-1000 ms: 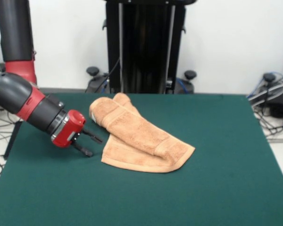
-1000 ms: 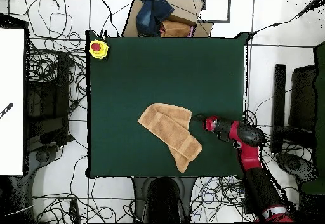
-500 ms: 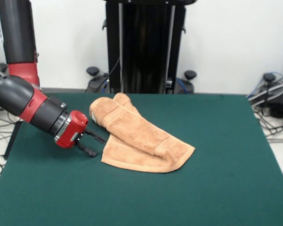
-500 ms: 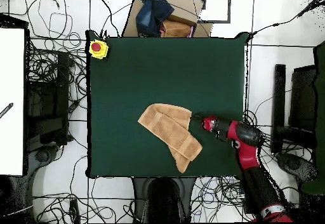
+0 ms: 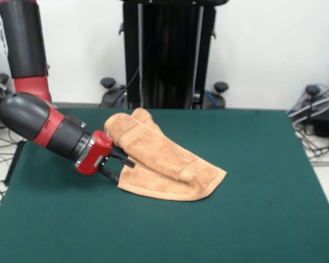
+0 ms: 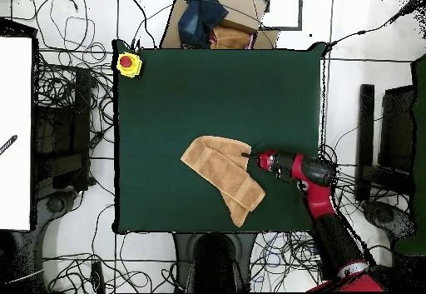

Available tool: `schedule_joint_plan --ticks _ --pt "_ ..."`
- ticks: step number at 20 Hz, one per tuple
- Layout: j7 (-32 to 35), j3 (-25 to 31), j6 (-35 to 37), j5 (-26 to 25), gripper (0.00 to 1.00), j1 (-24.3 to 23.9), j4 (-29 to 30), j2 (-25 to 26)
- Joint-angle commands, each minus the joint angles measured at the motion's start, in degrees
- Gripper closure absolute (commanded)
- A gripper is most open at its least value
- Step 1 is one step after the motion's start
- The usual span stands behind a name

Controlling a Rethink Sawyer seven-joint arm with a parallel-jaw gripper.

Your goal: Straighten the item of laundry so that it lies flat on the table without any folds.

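Note:
The item of laundry (image 5: 164, 159) is an orange-tan towel lying folded over itself on the green table (image 5: 252, 208), with a rolled layer running diagonally across a flatter layer. My gripper (image 5: 122, 170) is low over the table at the towel's left edge, open, its two black fingers (image 5: 127, 162) spread one above the other right against the cloth. From above, the towel (image 6: 218, 167) lies near the middle of the table (image 6: 216, 91), and the gripper (image 6: 247, 155) meets its right edge.
A yellow box with a red button (image 6: 128, 63) sits on one table corner. A cardboard box with dark blue cloth (image 6: 212, 20) stands just beyond the table's edge. Cables cover the floor around the table.
My gripper has moved sideways along the table toward the towel, from a gap beside it to contact with its edge. The towel has not shifted.

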Motion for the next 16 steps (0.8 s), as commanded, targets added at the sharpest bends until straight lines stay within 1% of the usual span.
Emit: schedule_joint_plan --ticks 1,2,4,6,8,10,14,16 --pt "3.86 -5.13 -23.45 -9.69 0.00 0.95 5.36 9.56" --pt "6.79 -4.72 -32.23 -11.39 0.00 -1.10 7.27 9.23" --pt "14.07 -5.20 -48.72 -15.62 0.00 -2.42 9.50 6.98" --pt "19.59 -6.71 -58.69 -16.97 0.00 -1.63 10.57 4.61" --pt "21.39 -7.67 -60.75 -16.40 0.00 -0.65 10.71 3.33" --pt "20.49 -7.33 -60.77 -16.41 0.00 -1.16 10.60 3.88" --pt "19.53 -7.55 -59.20 -15.00 0.00 -0.43 10.67 3.73" --pt "18.82 -7.22 -58.51 -13.96 0.00 -1.16 10.49 4.66"
